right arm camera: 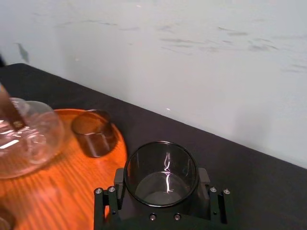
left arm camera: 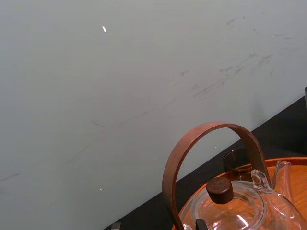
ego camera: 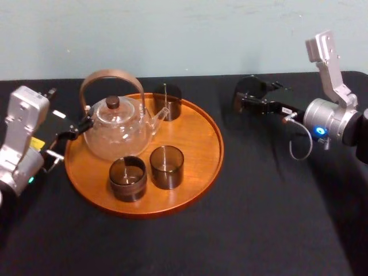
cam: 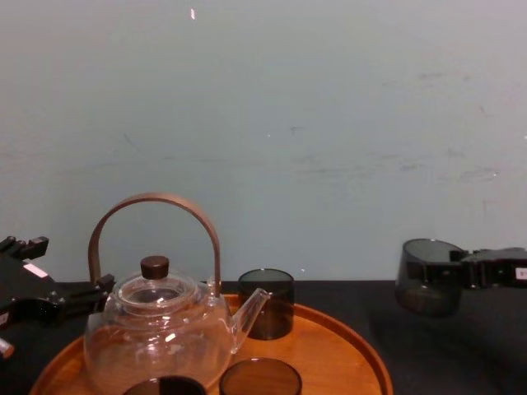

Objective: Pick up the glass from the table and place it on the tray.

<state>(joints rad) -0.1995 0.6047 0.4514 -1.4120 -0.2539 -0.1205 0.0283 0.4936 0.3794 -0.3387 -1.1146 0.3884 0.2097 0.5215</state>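
Observation:
My right gripper (ego camera: 248, 101) is shut on a smoky dark glass (ego camera: 250, 91), held upright in the air above the table (ego camera: 259, 218), to the right of the tray (ego camera: 195, 144). In the chest view the glass (cam: 426, 276) hangs well above the table surface, clear of the tray rim (cam: 362, 350). The right wrist view shows the glass (right arm camera: 160, 172) clamped between the black fingers (right arm camera: 108, 203), with the tray (right arm camera: 57, 191) just beyond it. My left gripper (ego camera: 73, 130) rests at the tray's left edge beside the teapot (ego camera: 118, 129), open and holding nothing.
On the tray stand a clear glass teapot with a brown hoop handle (cam: 156, 325) and three more smoky glasses (ego camera: 167, 102) (ego camera: 127, 178) (ego camera: 167, 167). The tray's right part is bare wood. A pale wall (cam: 288, 123) runs behind the table.

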